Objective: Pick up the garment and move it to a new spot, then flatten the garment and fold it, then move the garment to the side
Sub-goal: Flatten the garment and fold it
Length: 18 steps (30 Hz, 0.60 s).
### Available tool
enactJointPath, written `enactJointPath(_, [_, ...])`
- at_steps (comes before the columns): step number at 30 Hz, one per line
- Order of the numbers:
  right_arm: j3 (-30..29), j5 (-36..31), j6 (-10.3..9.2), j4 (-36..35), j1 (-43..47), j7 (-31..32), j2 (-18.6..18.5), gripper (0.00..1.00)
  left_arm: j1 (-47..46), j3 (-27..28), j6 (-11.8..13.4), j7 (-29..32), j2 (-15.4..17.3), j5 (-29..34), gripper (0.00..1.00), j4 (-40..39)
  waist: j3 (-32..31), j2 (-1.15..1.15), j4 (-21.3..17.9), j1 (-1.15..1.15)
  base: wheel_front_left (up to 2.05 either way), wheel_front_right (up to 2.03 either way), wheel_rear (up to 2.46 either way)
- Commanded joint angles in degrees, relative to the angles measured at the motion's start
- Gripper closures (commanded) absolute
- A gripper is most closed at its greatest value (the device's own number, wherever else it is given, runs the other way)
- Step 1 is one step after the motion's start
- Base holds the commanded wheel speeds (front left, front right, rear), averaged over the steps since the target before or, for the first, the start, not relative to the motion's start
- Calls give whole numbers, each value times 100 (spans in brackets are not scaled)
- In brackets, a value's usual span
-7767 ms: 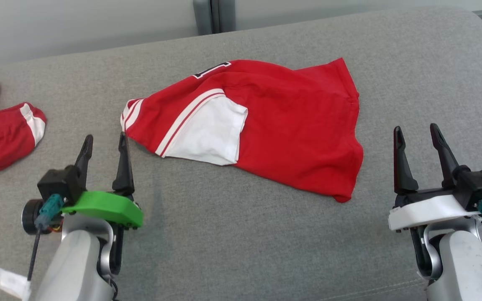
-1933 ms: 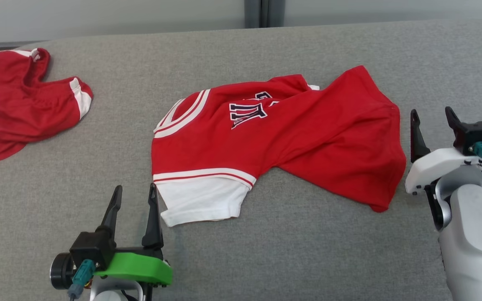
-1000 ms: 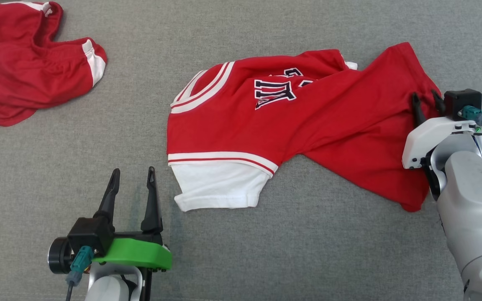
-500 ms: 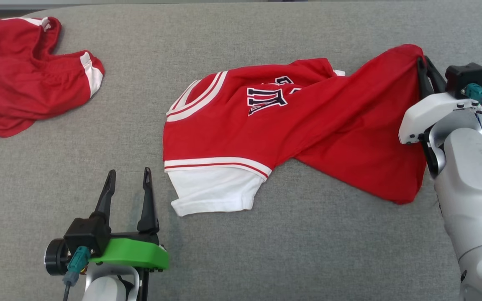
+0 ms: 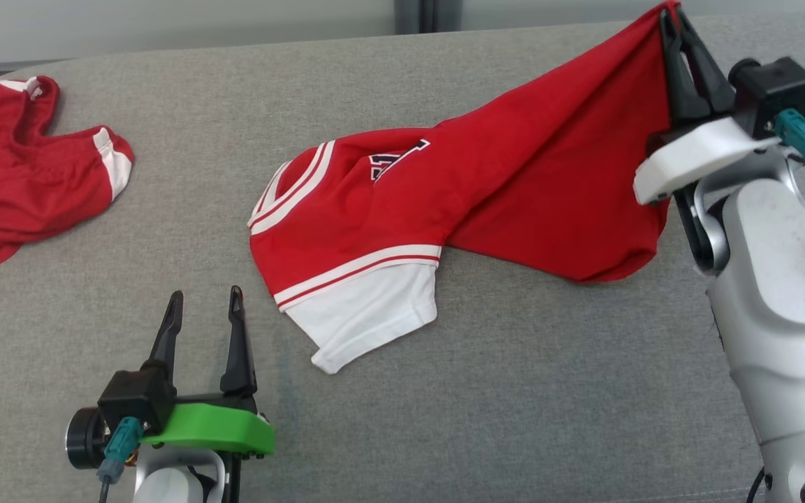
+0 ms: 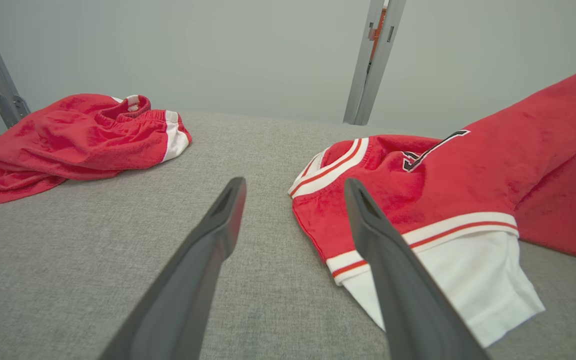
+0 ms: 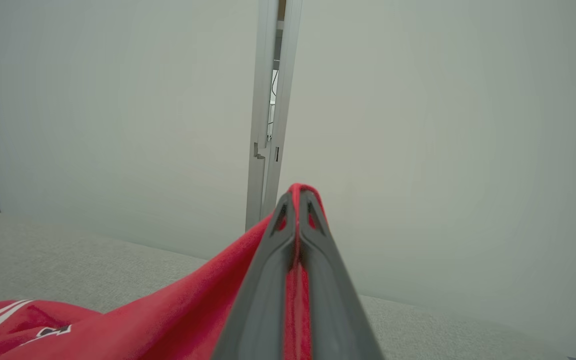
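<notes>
Grey cushion point(image 5: 444, 405), head view: our right gripper point(image 5: 673, 15) pinches the jersey point(image 5: 514, 175), one corner raised, the rest lying mid-cushion; our left gripper point(image 5: 205, 297) gapes empty. Left wrist: sleeve point(image 6: 468, 285) beside our spread fingers point(image 6: 398, 280). Right wrist: jaws clamped on red cloth.

Between the parted fingers of the left gripper point(image 5: 205, 295) lies bare grey woven cushion point(image 5: 444, 419), and the same bare cloth runs ahead of the tips to the cushion's far edge. To the right of its right finger, near but apart, the red jersey with a white sleeve and striped trim point(image 5: 374, 209) covers the surface. Well to the left of its left finger sits a crumpled red garment with a white band point(image 5: 18, 188). The right gripper point(image 5: 673, 17), pinched together, has jersey cloth sloping down from its tips to its left. Right of those jaws is open air before a pale wall point(image 7: 443, 125). A grey metal post point(image 7: 268, 100) stands ahead, slightly left.
</notes>
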Motion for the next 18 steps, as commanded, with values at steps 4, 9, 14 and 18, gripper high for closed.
enactJointPath(4, [196,315,-8,-640,908,-17,-67,100,110,58,-1,-4,23,5,0,-31,-106,0,-285,0,0,0,0])
enactJointPath(9, [68,640,-7,-1388,2190,-17,85,100,176,105,2,-3,35,10,0,-43,-146,0,-483,0,0,0,0])
enactJointPath(14, [-46,704,-7,-1873,3320,-5,370,100,217,136,-9,-3,62,17,0,-45,-202,0,-664,0,0,0,0])
enactJointPath(18, [160,745,-7,-1798,3862,87,509,100,256,120,-40,-3,67,22,0,-7,-251,0,-784,0,0,0,0])
